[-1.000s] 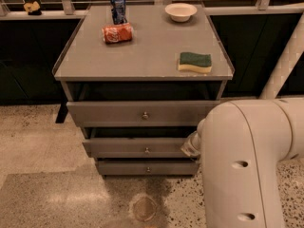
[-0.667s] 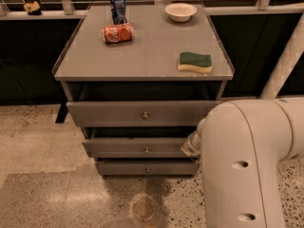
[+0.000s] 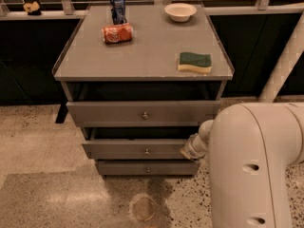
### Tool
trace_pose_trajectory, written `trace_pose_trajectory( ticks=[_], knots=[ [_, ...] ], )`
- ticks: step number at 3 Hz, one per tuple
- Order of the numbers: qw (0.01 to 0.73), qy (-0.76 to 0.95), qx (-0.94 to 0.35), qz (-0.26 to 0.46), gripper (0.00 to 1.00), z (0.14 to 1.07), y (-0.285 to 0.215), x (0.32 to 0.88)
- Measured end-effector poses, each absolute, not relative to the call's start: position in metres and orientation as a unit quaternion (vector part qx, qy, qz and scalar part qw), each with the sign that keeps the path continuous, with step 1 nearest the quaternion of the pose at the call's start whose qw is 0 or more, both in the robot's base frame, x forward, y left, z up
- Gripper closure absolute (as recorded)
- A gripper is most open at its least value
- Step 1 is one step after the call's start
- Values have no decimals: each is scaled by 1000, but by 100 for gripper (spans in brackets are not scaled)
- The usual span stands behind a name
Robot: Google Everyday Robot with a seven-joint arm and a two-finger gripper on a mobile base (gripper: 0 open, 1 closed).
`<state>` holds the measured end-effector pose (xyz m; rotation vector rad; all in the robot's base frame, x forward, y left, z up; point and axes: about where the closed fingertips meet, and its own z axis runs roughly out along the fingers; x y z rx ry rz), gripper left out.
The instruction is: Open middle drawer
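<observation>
Arm shifted slightly from second ago: gripper (image 3: 194, 148) at middle drawer (image 3: 123, 149) right end, grip state cannot tell; drawer ajar, pull likely unfinished.

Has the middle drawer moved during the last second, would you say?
No: the middle drawer keeps its offset from the cabinet top, gripper at its right end.

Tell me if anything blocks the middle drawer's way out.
Nothing visible does. The middle drawer is partly out, the hand sits at its right front corner, and only floor lies ahead of its front.
</observation>
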<state>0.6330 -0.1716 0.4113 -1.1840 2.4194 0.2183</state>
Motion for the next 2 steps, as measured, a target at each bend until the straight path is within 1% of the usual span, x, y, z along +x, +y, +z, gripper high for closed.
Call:
trace_pose_trajectory(
  ticks=[2],
  knots=[
    [214,875,-427,83,100,417,-172,627]
  ],
)
